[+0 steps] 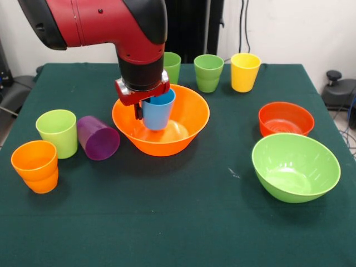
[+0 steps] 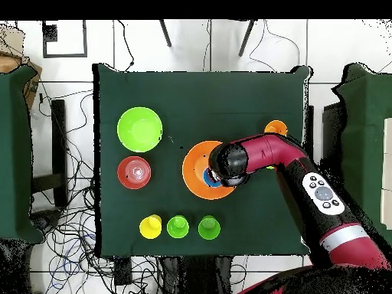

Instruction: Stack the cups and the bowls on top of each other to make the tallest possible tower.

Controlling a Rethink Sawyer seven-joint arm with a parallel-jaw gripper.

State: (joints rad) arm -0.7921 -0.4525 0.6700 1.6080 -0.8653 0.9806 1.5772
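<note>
My gripper [image 1: 147, 104] is shut on the rim of a blue cup [image 1: 159, 113], which hangs upright inside the large orange bowl [image 1: 192, 114] at the table's middle. I cannot tell whether the cup touches the bowl's floor. In the overhead view the arm covers the gripper; a bit of the blue cup [image 2: 211, 181] shows in the orange bowl [image 2: 194, 162]. A lime cup [image 1: 57, 132], a purple cup [image 1: 98, 138] on its side and an orange cup [image 1: 35, 166] are at the left. Two green cups [image 1: 208, 72] [image 1: 173, 65] and a yellow cup [image 1: 245, 71] stand at the back.
A small red-orange bowl [image 1: 286, 118] and a large lime-green bowl [image 1: 295, 166] sit upright at the right. In the overhead view the lime-green bowl [image 2: 139, 129] and the red-orange bowl [image 2: 135, 171] are at the left, and the three back cups line the bottom edge.
</note>
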